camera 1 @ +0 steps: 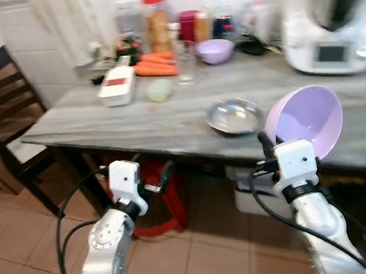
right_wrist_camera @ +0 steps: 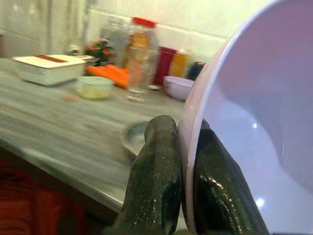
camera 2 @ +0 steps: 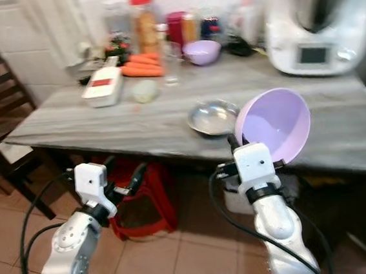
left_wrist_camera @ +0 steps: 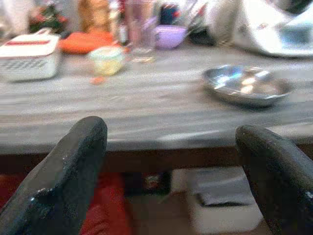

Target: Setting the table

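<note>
My right gripper (camera 1: 264,141) is shut on the rim of a large lilac bowl (camera 1: 308,118). It holds the bowl tilted on edge above the front edge of the grey table (camera 1: 136,122). In the right wrist view both fingers (right_wrist_camera: 156,166) pinch the bowl's rim (right_wrist_camera: 254,122). A shallow steel bowl (camera 1: 234,116) sits on the table just left of the held one. At the back stands a smaller lilac bowl (camera 1: 214,50). My left gripper (left_wrist_camera: 171,137) is open and empty, low in front of the table edge.
Towards the back lie carrots (camera 1: 156,65), a glass (camera 1: 185,62), a white box (camera 1: 118,83), a pale round tub (camera 1: 160,90) and jars. A white kitchen machine (camera 1: 331,22) stands back right. A dark chair (camera 1: 1,102) is at the left; a red stool (camera 1: 160,204) is underneath.
</note>
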